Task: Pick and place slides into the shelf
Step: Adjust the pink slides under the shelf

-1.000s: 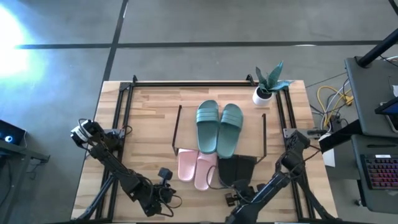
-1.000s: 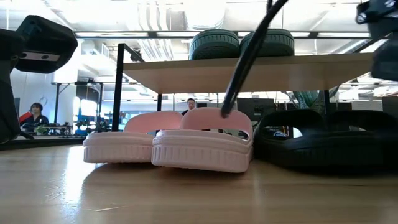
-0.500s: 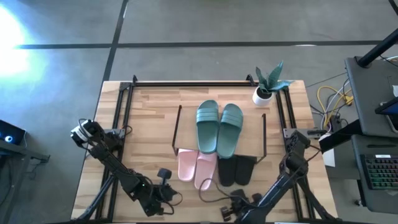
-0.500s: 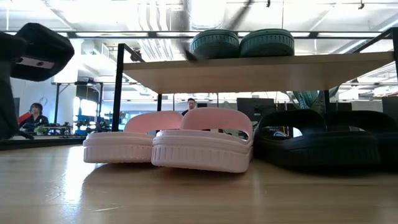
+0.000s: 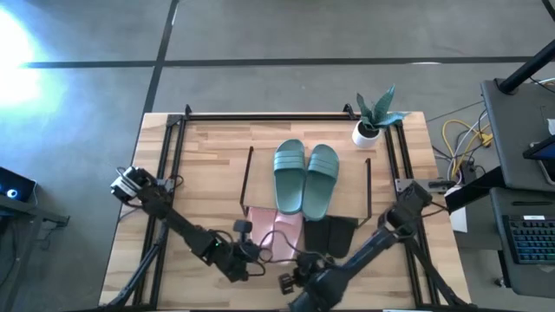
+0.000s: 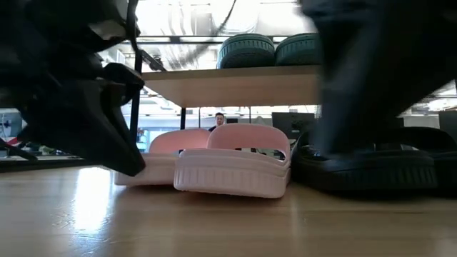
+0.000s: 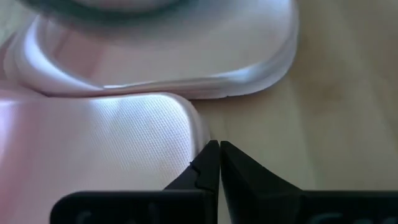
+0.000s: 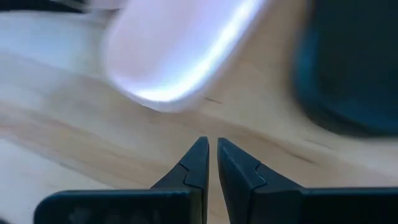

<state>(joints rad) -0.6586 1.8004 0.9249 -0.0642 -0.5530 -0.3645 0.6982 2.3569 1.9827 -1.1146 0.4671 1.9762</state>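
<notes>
The shelf (image 5: 351,186) carries two teal-green slides (image 5: 305,178) on its light-wood board (image 6: 228,82). Under it, two pale pink slides (image 5: 282,230) and two black slides (image 5: 331,234) rest sole-down on the table, their near ends sticking out. My left gripper (image 5: 251,251) is shut, its tips (image 7: 214,146) right at the rim of one pink slide (image 7: 124,149). In the low view it hides part of the left pink slide (image 6: 168,153). My right gripper (image 8: 208,143), shut, hovers over bare wood near the table's near edge (image 5: 286,282), short of the pink and black slides. My left gripper's shut fingertips (image 7: 208,158) stand against the sole rim (image 7: 198,134) of a pink slide, coming low from the table's near-left side. Whether they touch it I cannot tell. The slide lies flat on the table.
A small potted plant (image 5: 366,130) stands at the far right corner. Black metal rails (image 5: 260,115) frame the large table. The shelf's thin end frames (image 5: 247,178) flank the slides. Bare wood lies left of the shelf. People sit in the room beyond (image 6: 219,120).
My left gripper has swung from the near-left part of the table toward the right and far side, up to the pink slides. My right gripper has drawn back from the black slides and moved along the near edge toward the left. The left pink slide has shifted a little to the right; the other slides have stayed put.
</notes>
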